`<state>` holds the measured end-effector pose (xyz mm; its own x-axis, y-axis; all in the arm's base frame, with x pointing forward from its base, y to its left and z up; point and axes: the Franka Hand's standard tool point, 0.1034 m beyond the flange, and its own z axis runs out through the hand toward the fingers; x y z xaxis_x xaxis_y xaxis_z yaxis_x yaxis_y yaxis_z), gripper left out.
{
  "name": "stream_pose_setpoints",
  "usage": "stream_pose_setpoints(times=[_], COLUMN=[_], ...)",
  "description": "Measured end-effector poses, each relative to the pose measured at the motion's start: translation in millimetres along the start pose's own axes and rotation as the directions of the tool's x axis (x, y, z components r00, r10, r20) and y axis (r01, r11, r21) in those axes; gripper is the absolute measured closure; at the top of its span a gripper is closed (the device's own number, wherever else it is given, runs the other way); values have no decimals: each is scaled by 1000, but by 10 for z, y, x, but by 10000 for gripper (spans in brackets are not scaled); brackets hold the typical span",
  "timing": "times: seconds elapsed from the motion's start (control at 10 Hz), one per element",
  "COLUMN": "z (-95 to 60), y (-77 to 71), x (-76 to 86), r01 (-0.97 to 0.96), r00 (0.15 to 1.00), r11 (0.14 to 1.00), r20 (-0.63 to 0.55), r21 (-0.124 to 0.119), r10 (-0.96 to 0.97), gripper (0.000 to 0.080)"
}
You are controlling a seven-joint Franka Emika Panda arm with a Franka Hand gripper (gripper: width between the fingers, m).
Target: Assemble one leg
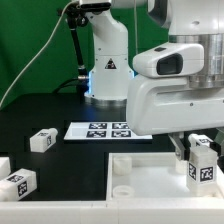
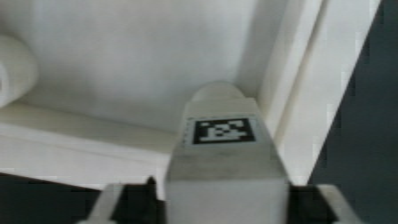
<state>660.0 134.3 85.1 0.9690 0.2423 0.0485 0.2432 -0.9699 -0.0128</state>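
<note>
Already the fingers (image 2: 221, 200) are closing on the leg (image 1: 201, 160) above the tray (image 1: 135, 180), near its corner on the exterior view's right. Seating remains; whether its tip touches a socket is unclear. Other legs (image 1: 42, 139) wait on the desk (image 1: 60, 110).

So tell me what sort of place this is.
Probably a robotics lab test bench: a black table with a fixed marker board, a robot arm's base, and loose white tagged parts like the leg between the fingers.
</note>
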Motion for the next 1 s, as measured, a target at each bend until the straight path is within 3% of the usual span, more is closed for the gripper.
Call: stream_pose_setpoints(times=[0.3, 0.6, 1.0], z=[0, 1, 3], y=[1, -1, 8], x=[0, 0, -5], r01=[-32, -302, -670], r00=[999, 953, 742], r11=[999, 953, 742], r20=[0, 0, 24], r21=[0, 1, 22], r10=[32, 302, 670], gripper=[518, 518, 518])
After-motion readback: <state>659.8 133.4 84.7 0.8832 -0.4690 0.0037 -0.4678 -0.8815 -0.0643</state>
